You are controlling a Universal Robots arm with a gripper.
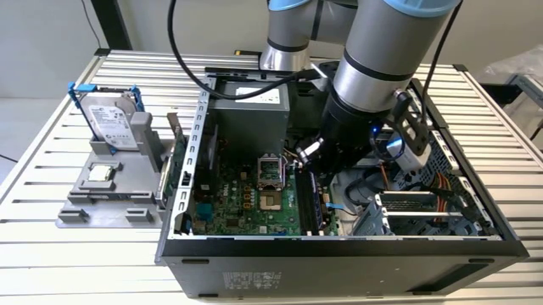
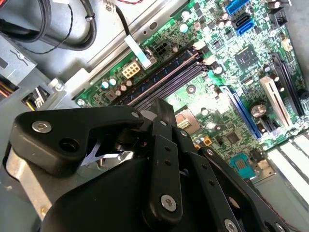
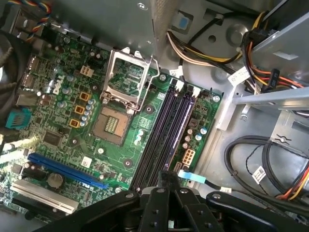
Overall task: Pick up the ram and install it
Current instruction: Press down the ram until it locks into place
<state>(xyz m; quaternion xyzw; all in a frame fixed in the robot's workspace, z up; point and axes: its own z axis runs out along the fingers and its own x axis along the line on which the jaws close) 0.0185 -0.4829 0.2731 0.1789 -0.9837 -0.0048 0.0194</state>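
Note:
My gripper point(image 1: 306, 164) is inside the open computer case point(image 1: 339, 264), just above the black memory slots point(image 1: 309, 200) on the green motherboard point(image 1: 246, 203). In both wrist views the black fingers point(image 2: 163, 110) look pressed together, and I cannot make out the ram between them. The gripper point(image 3: 167, 178) hangs over one end of the slots point(image 3: 161, 133), and a ram stick stands in the slot nearest the board's edge. Outside the case, a green expansion card stands on edge at the grey fixture's point(image 1: 93, 213) side nearest the case.
The open processor socket point(image 3: 126, 79) lies beside the slots. Bundled cables point(image 3: 270, 164) and a metal drive cage point(image 1: 416, 210) crowd the slots' other side. On the fixture stand a hard drive in a blue frame point(image 1: 114, 121) and a small silver chip point(image 1: 100, 171).

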